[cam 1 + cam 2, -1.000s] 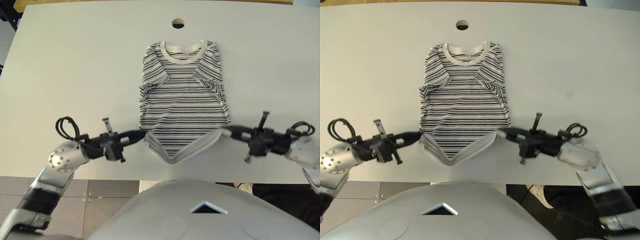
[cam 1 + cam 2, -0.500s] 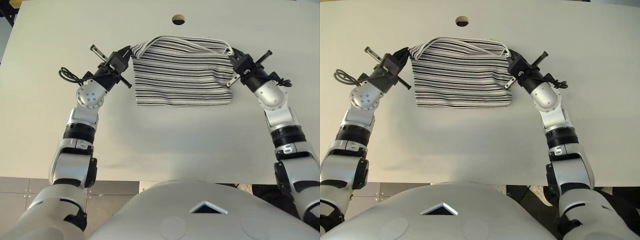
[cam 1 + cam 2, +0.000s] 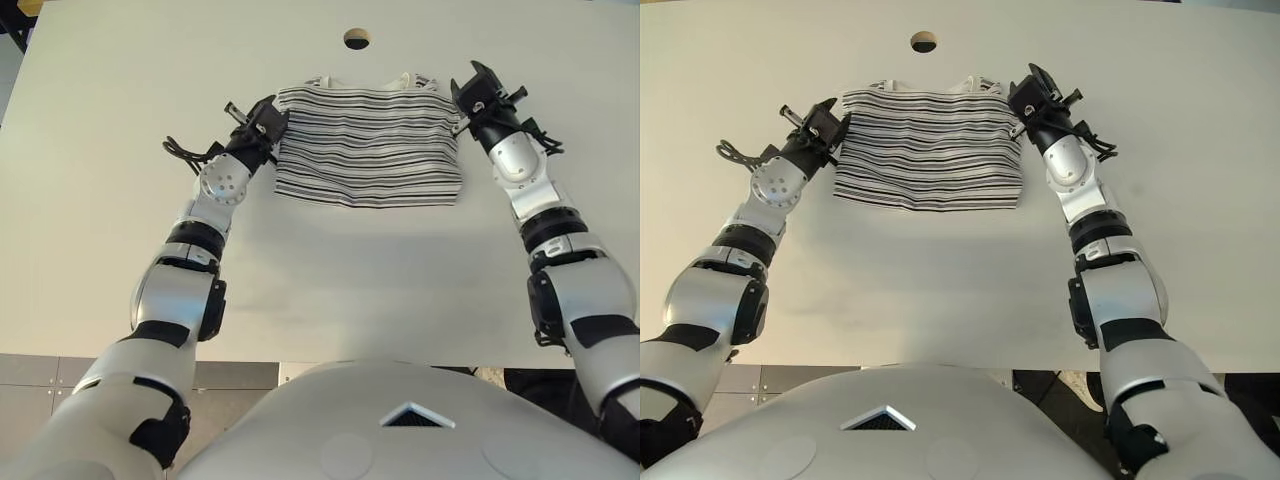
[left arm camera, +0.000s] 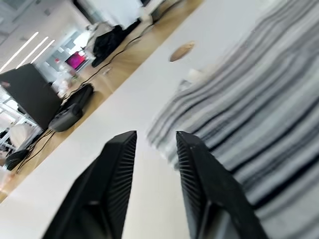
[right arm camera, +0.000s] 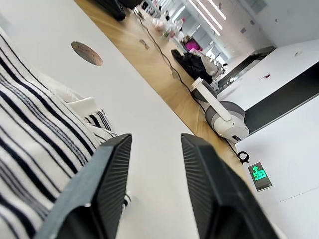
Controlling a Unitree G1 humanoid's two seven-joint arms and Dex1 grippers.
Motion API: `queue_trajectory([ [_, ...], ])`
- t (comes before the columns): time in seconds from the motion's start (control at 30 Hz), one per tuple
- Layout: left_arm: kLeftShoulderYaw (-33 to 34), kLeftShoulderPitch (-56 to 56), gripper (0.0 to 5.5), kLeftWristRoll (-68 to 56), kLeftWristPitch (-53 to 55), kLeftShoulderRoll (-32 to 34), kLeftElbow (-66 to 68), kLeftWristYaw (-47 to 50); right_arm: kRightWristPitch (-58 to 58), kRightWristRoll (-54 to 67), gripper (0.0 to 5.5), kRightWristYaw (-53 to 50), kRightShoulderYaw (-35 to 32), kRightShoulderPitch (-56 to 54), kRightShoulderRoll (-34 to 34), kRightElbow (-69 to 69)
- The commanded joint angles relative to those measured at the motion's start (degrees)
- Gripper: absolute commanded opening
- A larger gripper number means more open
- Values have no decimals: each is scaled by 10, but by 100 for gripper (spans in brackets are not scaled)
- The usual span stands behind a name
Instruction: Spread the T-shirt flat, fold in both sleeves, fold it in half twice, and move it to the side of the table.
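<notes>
i have the left gripper (image 3: 268,118) spread with nothing between its fingers, and the striped t-shirt (image 3: 368,145) lies folded on the tabletop (image 3: 120,90) just beside it, toward the other arm. the right gripper (image 3: 473,88) is spread and empty too, just beside the shirt's opposite far corner, so the shirt lies between the two. a round hole (image 3: 356,40) in the tabletop sits farther out than both.

T-shirt (image 4: 259,99): blurred, cut off at edge | collar (image 3: 404,77): mostly hidden under fold
</notes>
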Motion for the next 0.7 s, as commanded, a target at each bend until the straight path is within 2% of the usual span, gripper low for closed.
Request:
queue_trajectory([
  [0.03,53,-36,203,-47,45,-12,26,17,17,0,249,-15,-9,-40,6,38],
  [0.13,78,-33,249,-62,69,1,33,41,-17,-3,289,-8,-4,-19,-9,2],
  [0.23,98,14,297,-67,43,33,-5,80,-80,-41,289,66,47,107,-74,-202],
  [0.33,132,80,349,-86,7,38,-81,130,-71,-100,289,124,90,211,-136,-341],
  [0.4,141,129,349,-81,-12,20,-157,168,-48,-150,289,138,115,232,-154,-354],
  [0.53,111,193,349,-48,-20,-19,-293,187,-29,-204,289,142,147,222,-175,-311],
  [0.6,101,206,349,-30,-10,-33,-338,195,-35,-220,289,143,162,215,-185,-299],
  [0.7,102,212,349,-27,2,-43,-372,193,-63,-222,289,184,185,234,-215,-358],
])
